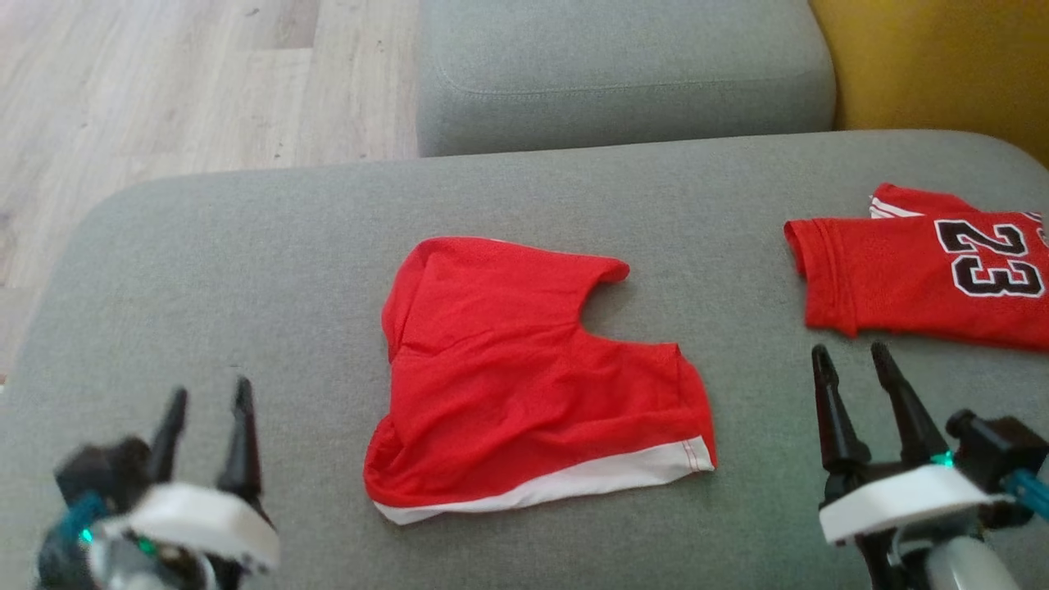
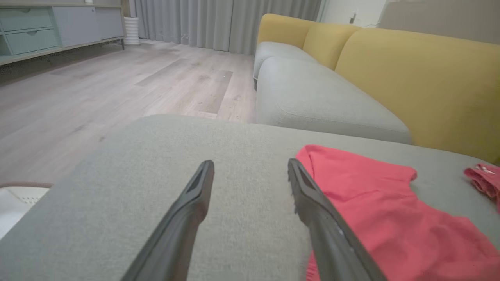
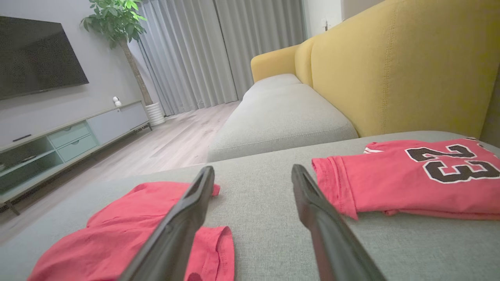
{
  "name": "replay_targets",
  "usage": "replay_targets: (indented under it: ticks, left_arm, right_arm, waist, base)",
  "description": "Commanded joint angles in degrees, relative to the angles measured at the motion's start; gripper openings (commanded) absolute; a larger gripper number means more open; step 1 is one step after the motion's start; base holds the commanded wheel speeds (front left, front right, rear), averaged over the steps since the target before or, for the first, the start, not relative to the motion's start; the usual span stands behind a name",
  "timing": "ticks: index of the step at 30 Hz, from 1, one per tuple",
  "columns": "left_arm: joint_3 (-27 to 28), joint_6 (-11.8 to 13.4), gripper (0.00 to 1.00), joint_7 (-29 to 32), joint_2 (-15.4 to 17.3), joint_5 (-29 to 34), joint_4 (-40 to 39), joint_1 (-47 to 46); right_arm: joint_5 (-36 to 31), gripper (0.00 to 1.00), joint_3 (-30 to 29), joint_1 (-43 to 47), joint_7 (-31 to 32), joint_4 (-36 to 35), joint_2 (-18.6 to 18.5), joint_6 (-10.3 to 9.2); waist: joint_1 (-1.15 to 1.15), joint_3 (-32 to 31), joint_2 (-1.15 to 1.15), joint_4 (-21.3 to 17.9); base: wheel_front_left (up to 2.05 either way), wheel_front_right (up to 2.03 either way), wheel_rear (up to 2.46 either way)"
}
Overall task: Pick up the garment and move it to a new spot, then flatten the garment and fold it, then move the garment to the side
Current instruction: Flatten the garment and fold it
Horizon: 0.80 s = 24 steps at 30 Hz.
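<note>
Flanking the garment [image 1: 533, 369], left pincer [image 1: 211, 389] and right pincer [image 1: 848, 351] gape empty (bare cushion [image 1: 246, 270] between).

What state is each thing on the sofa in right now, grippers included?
shorts: folded over, wrinkled, lying free on the cushion
jersey: folded flat, number up
left gripper: jaws open, empty
right gripper: jaws open, empty

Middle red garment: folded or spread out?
Folded, loosely: the red garment lies doubled on the grey cushion, layers overlapping along its left edge, one white hem at the near side, wrinkles across it.
</note>
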Motion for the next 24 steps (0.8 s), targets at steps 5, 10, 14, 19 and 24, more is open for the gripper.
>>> replay_targets:
  ticks: [5, 10, 14, 19, 24]
  left_arm:
    - [7.3, -2.9, 1.00, -0.7, -3.3, 5.8, -3.1, 1.5]
    - [10.4, -5.7, 1.00, -0.7, -6.2, 8.7, -2.1, 3.4]
    - [12.0, -7.5, 1.00, -0.7, -7.6, 10.6, -1.5, 3.9]
    - [12.9, -9.6, 1.00, -0.7, -8.7, 12.4, -0.5, 3.8]
    - [7.6, -18.7, 1.00, 9.6, -4.0, 10.4, 2.2, 0.7]
  right_arm:
    - [-0.7, 1.00, 0.8, -0.2, -0.8, -2.2, -1.3, 0.42]
    - [-0.6, 1.00, 1.0, -0.7, -0.2, -2.3, -1.7, 0.42]
    - [-0.9, 1.00, 1.0, -0.6, 0.4, -2.4, -1.8, 0.42]
    - [-1.2, 1.00, 3.2, -0.8, 1.8, -2.6, -2.2, 0.42]
    - [1.7, 1.00, 12.2, -2.6, 10.3, -1.4, -5.9, 0.42]
  waist:
    - [0.00, -0.2, 0.00, 0.1]
    - [0.00, -0.3, 0.00, -0.2]
    - [0.00, -0.3, 0.00, -0.3]
    - [0.00, -0.2, 0.00, -0.3]
    - [0.00, 0.8, 0.00, 0.1]
  base:
    - [0.00, 0.00, 0.00]
    - [0.00, 0.00, 0.00]
    - [0.00, 0.00, 0.00]
    - [0.00, 0.00, 0.00]
    - [0.00, 0.00, 0.00]
